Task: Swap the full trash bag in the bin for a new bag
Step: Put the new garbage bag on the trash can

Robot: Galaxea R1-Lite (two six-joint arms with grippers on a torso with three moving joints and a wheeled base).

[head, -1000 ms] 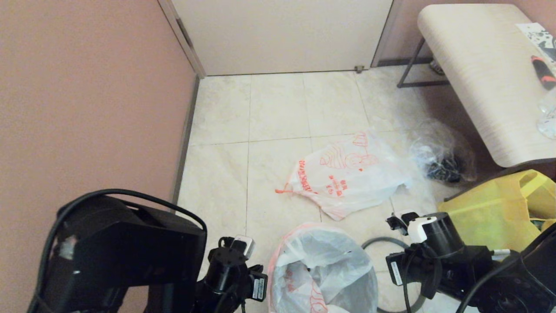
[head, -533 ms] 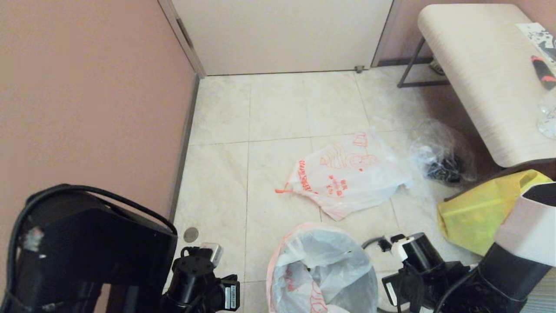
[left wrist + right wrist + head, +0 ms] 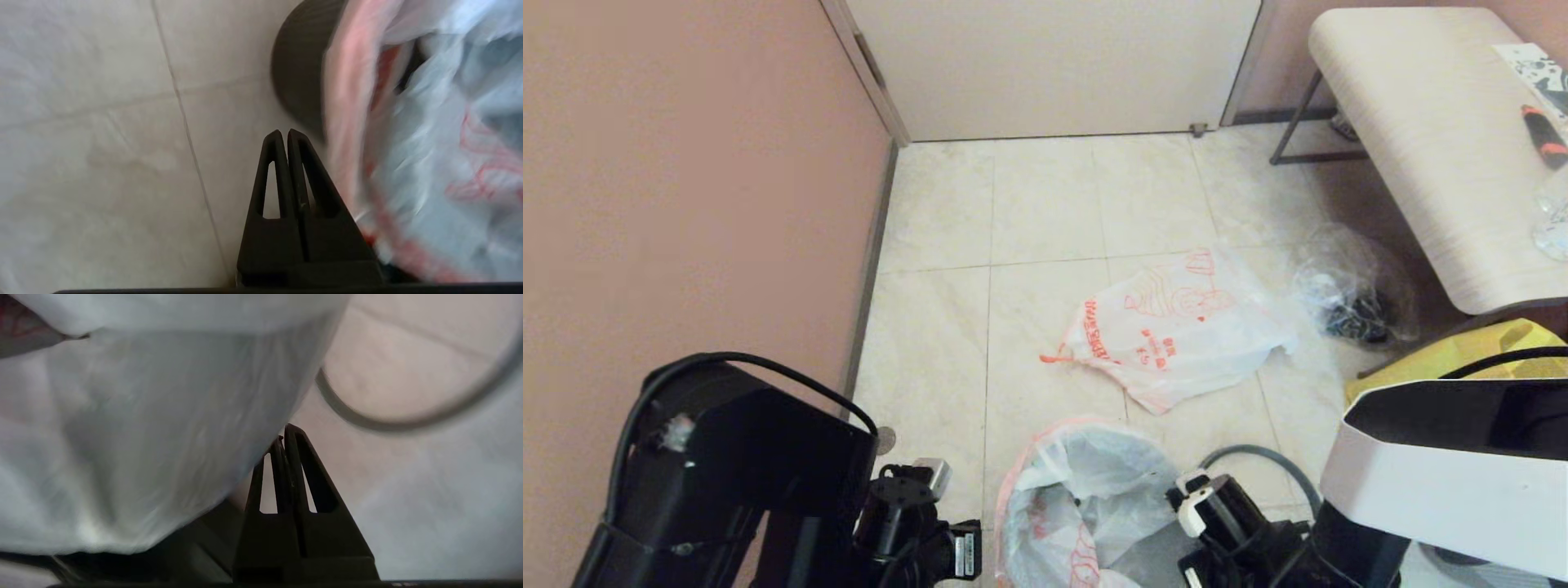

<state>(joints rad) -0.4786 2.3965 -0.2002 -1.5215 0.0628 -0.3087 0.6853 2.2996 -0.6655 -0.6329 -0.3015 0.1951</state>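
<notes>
**Tight around the bin, open tiles toward the door**

The bin (image 3: 1086, 523) sits at the near edge of the floor, a white orange-printed bag bulging from its mouth. The left gripper (image 3: 284, 134), jaws pressed together, hangs just beside the bin's dark wall over bare tile. The right gripper (image 3: 286, 435), also closed, crowds the bag's other flank, with a grey hoop (image 3: 1258, 457) lying on the floor close by.

Beyond the bin, a limp printed bag (image 3: 1176, 327) lies flat across the middle tiles. A clear bag (image 3: 1347, 290), a yellow tote (image 3: 1445, 355) and the desk (image 3: 1429, 147) block the right side. The pink wall (image 3: 686, 188) bounds the left. Bare floor (image 3: 1045, 204) stretches toward the door (image 3: 1054, 65).
</notes>
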